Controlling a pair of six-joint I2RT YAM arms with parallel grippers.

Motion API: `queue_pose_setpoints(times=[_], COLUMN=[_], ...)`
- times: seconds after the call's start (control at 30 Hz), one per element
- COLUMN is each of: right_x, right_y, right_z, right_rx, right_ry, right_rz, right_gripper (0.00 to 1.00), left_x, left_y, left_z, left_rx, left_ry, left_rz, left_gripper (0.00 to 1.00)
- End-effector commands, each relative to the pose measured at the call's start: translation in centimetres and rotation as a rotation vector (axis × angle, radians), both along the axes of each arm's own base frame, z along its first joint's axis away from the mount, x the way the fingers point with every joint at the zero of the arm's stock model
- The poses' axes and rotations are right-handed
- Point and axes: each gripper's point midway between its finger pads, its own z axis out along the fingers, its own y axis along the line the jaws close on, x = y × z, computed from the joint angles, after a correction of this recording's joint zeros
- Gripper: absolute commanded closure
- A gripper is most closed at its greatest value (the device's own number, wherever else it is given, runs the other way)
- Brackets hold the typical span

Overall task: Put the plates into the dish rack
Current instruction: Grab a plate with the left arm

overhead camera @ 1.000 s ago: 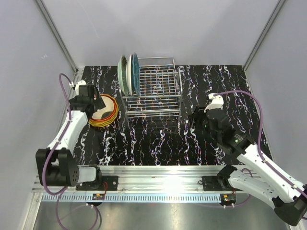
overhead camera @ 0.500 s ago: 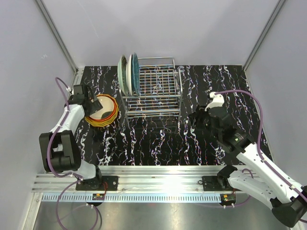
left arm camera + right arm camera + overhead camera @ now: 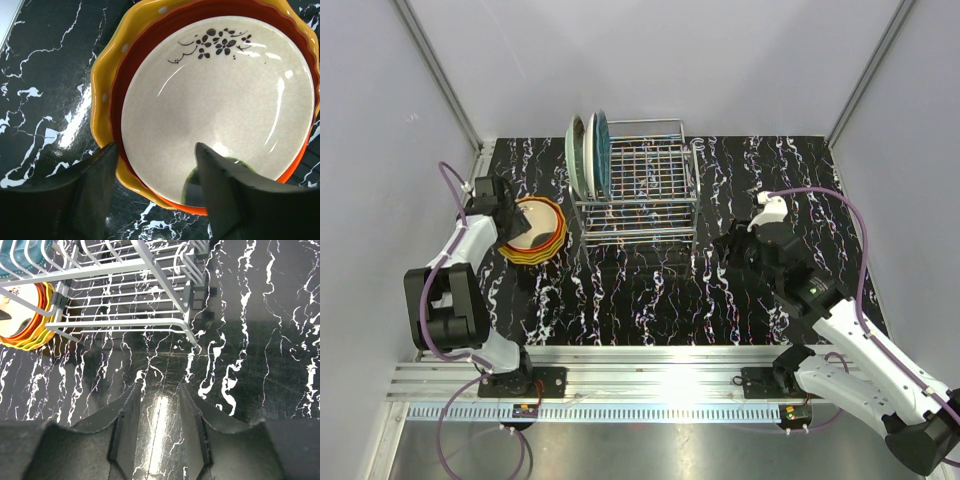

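A stack of wavy-rimmed plates [image 3: 538, 232] lies flat on the table left of the dish rack [image 3: 638, 190]. A cream plate with a dark flower motif [image 3: 220, 100] is on top, over a red-orange plate [image 3: 131, 60] and a yellow dotted one [image 3: 107, 85]. My left gripper [image 3: 505, 212] is open at the stack's left rim. In the left wrist view the gripper [image 3: 156, 146] straddles the rim, one finger [image 3: 225, 190] over the cream plate and the other [image 3: 92, 182] outside the stack. A mint green plate [image 3: 577, 155] and a teal plate [image 3: 601, 150] stand upright in the rack's left slots. My right gripper [image 3: 723, 250] is open and empty.
The right gripper [image 3: 160, 386] hovers over the black marbled table, just to the right of the rack's near right corner [image 3: 190, 335]. The stack of plates [image 3: 20, 315] shows through the rack wires. Grey walls enclose the table on three sides.
The left arm has folded back toward the left wall, and its gripper has lowered onto the stack's rim. The right arm has barely moved.
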Motion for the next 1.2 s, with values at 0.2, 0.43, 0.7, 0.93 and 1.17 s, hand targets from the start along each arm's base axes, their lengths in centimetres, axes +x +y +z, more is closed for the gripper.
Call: queue_pose_setpoints(times=[0.2,0.43,0.7,0.93,1.17], right_x=[0.4,0.3,0.1,-0.2,-0.3], right_y=[0.2,0.2,0.2,0.1,-0.1], right_z=[1.2,1.2,1.3,1.6,1.7], right_rx=[0.042,0.042,0.045,0.047,0.046], right_ry=[-0.040,-0.041,-0.036,-0.038,-0.042], right_rz=[-0.001,0.001,0.011,0.013,0.008], right_gripper=[0.58,0.58,0.58,0.58,0.58], left_x=[1.9,1.3,0.3,-0.2,0.1], left_y=[0.5,0.8,1.5,1.5,1.4], left_z=[1.4,0.9,1.2,1.0,0.8], left_rx=[0.003,0.017,0.059,0.061,0.057], left_ry=[-0.055,-0.033,-0.022,-0.013,-0.018], left_rz=[0.002,0.006,0.032,0.041,0.032], left_gripper=[0.41,0.48,0.70,0.47,0.23])
